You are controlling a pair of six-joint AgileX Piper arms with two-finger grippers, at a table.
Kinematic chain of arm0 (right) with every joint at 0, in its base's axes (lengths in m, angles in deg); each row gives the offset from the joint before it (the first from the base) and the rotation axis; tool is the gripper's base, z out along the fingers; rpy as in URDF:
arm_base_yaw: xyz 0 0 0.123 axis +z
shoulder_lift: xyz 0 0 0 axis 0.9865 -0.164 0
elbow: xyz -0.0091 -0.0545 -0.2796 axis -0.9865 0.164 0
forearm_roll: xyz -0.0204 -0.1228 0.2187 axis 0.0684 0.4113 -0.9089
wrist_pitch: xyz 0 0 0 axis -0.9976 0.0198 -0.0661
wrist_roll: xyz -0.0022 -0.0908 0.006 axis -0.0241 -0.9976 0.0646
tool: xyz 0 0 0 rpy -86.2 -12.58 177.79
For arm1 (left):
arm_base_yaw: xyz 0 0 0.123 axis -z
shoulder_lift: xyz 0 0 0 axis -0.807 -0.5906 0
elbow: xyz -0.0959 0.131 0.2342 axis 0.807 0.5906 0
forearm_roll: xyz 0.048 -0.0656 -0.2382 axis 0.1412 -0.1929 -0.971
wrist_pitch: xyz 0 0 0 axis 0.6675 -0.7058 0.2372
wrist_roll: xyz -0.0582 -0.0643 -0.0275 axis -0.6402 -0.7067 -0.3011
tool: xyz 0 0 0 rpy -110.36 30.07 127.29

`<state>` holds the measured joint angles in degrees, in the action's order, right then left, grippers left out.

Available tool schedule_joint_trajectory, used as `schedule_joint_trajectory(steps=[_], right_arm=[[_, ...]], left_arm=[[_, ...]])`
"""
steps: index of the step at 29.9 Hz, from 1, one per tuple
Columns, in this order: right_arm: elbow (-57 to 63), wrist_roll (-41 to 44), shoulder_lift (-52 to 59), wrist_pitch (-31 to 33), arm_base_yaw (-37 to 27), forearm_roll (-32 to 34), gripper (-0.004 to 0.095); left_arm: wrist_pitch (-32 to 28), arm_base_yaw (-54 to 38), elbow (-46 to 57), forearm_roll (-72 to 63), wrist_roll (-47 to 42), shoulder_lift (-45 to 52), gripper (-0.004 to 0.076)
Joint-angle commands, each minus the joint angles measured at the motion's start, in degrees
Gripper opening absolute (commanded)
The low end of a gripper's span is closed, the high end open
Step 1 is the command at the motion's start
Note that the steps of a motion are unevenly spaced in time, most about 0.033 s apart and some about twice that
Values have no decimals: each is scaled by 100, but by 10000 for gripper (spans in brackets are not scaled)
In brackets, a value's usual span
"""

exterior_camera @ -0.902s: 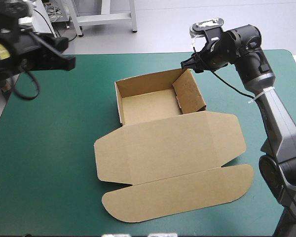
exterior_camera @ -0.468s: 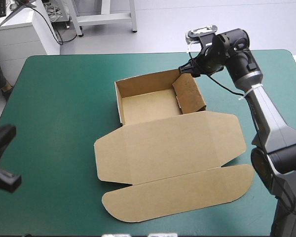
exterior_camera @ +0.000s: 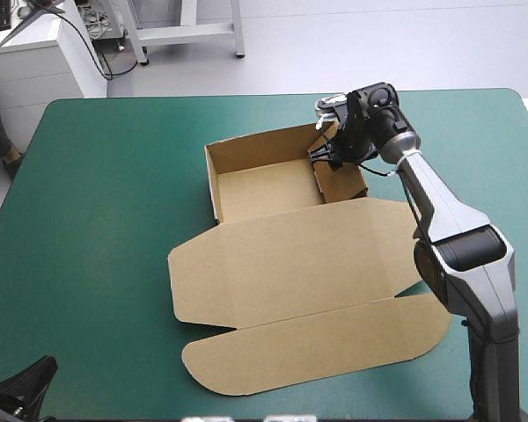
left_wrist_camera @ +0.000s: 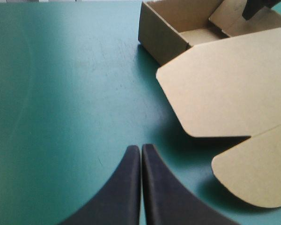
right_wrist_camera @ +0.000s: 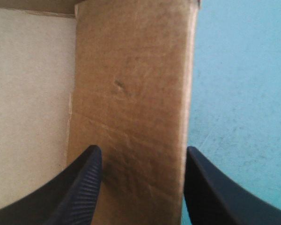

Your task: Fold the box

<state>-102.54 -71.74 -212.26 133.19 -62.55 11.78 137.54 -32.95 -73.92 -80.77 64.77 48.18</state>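
The brown box lies mid-table as an open tray with its lid flat toward the near edge. My right gripper is open and tilted down over the tray's right wall. One finger is on the tray side and one on the outer side, with the wall standing between them. My left gripper is shut with nothing in it. It hovers over bare teal-green cover, to the left of the lid's near corner. In the high view only a black part of that arm shows.
The lid's rounded front flap reaches toward the table's near edge. Bare teal-green cover stretches along the left side and to the right of the tray. The other gripper's dark tip shows at the tray's right wall in the left wrist view.
My right gripper has come down and leftward from above the tray's far right corner onto its right wall. My left arm has swung from the far left down to the near left corner.
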Motion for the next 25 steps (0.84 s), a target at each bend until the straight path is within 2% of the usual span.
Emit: schedule_joint_trajectory(steps=[1,2,4,6,7,10,15,25], right_arm=[[-117,-22,178,41,-30,80,437],[-117,-22,165,41,-30,80,413],[-117,64,109,41,-30,109,265],[-117,63,95,41,-30,391,35],[-117,123,95,41,-30,582,-12],[-156,135,95,41,-170,1002,-19],[-168,123,106,41,-920,989,-19],[-168,62,106,41,-3294,976,-19]], left_arm=[[-160,32,261,-27,-155,24,-8],[-119,32,318,-27,-155,23,-8],[-192,32,438,-27,-155,23,-8],[-228,32,497,-27,-155,23,-8],[-228,32,522,-27,-155,23,-8],[-241,32,535,-27,-155,23,-8],[-241,32,535,-27,-155,34,-8],[-241,32,535,-2,-155,34,-8]])
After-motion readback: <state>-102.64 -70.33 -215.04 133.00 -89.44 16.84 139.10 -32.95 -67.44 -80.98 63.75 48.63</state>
